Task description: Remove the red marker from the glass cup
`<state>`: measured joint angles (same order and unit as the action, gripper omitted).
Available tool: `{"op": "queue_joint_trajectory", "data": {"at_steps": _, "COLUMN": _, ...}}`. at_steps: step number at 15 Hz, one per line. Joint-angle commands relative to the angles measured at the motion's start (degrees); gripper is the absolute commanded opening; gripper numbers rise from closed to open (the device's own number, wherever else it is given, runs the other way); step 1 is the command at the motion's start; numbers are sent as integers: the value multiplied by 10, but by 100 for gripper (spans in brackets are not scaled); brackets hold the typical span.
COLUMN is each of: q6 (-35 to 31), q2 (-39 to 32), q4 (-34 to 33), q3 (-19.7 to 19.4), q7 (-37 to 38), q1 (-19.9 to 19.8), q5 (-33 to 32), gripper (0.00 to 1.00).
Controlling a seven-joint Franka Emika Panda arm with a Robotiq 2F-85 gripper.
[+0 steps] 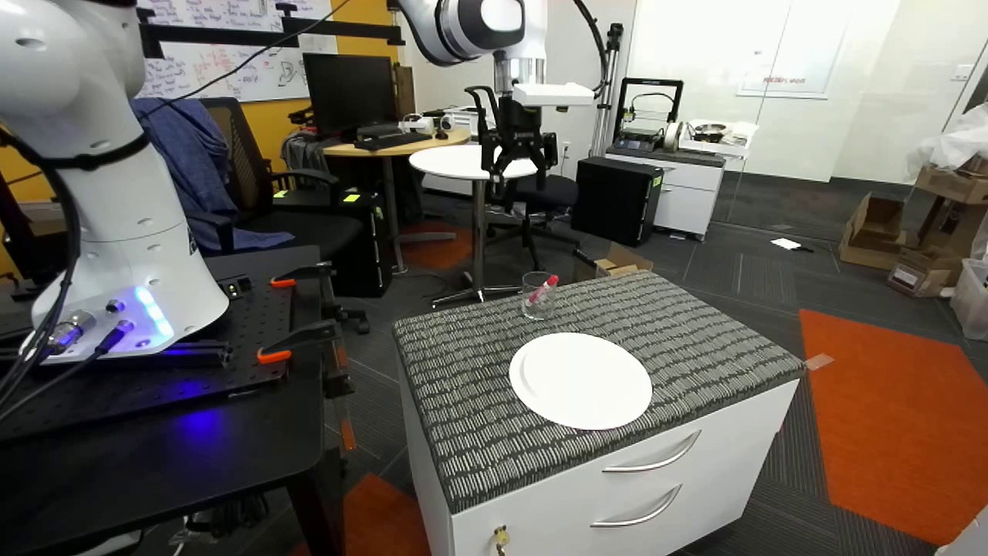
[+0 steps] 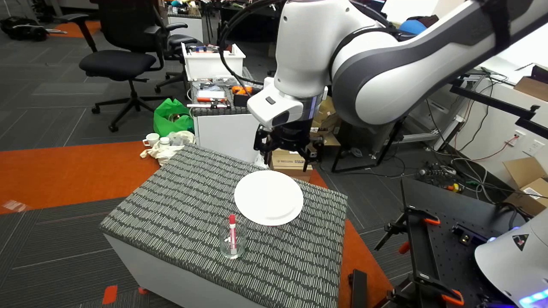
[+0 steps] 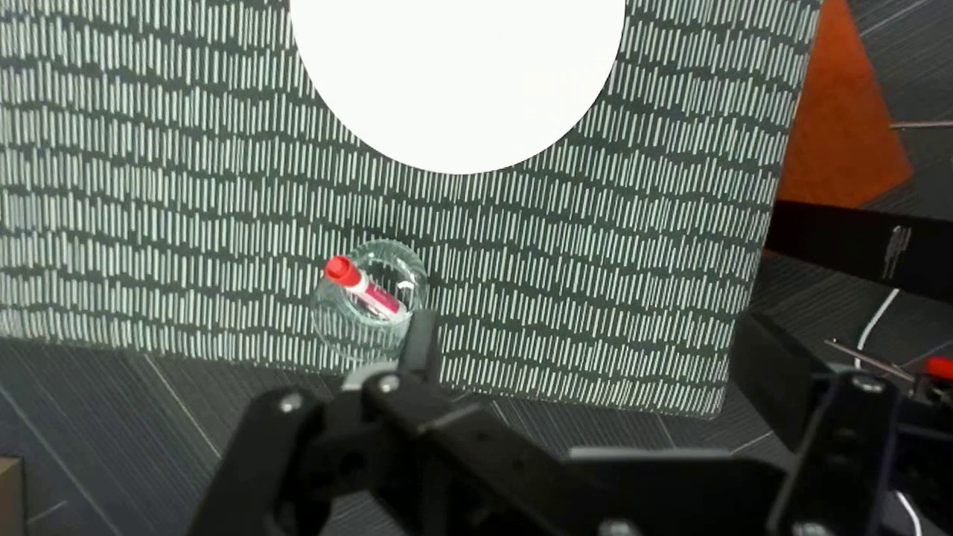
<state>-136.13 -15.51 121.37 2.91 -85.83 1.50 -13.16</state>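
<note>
The red marker (image 1: 544,289) stands tilted inside the clear glass cup (image 1: 531,310), with its red cap at the rim. Both also show in an exterior view, the marker (image 2: 233,234) leaning in the cup (image 2: 241,244). In the wrist view the marker (image 3: 366,288) lies slanted in the cup (image 3: 336,327), left of my jaws. My gripper (image 1: 522,171) is open and empty, high above the cabinet top and apart from the cup. It also shows in an exterior view (image 2: 286,163). In the wrist view the fingers of my gripper (image 3: 588,335) are wide apart, the left one overlapping the cup's edge in view.
A white plate (image 1: 580,382) lies on the patterned cabinet top (image 1: 463,394) near the cup. The black robot table (image 1: 193,432) with clamps stands beside the cabinet. A white round table (image 1: 448,162) stands behind. Cardboard boxes (image 2: 291,160) are on the floor.
</note>
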Motion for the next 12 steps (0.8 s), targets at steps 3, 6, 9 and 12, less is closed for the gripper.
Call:
{"op": "queue_joint_trajectory", "data": {"at_steps": 3, "q6": -60, "q2": -63, "q4": -26, "q3": 28, "q7": -40, "q1": 2, "q5": -13, "gripper": 100}}
{"op": "queue_joint_trajectory", "data": {"at_steps": 6, "q6": -98, "q2": -102, "q4": -39, "q3": 20, "q7": -13, "q1": 17, "q5": -50, "gripper": 100}}
{"op": "queue_joint_trajectory", "data": {"at_steps": 9, "q6": -125, "q2": -139, "q4": -55, "q3": 15, "q7": 1, "q1": 27, "q5": -82, "gripper": 100}}
{"op": "queue_joint_trajectory", "data": {"at_steps": 12, "q6": -144, "q2": -172, "q4": -73, "q3": 4, "q7": 21, "q1": 40, "q5": -113, "gripper": 100}}
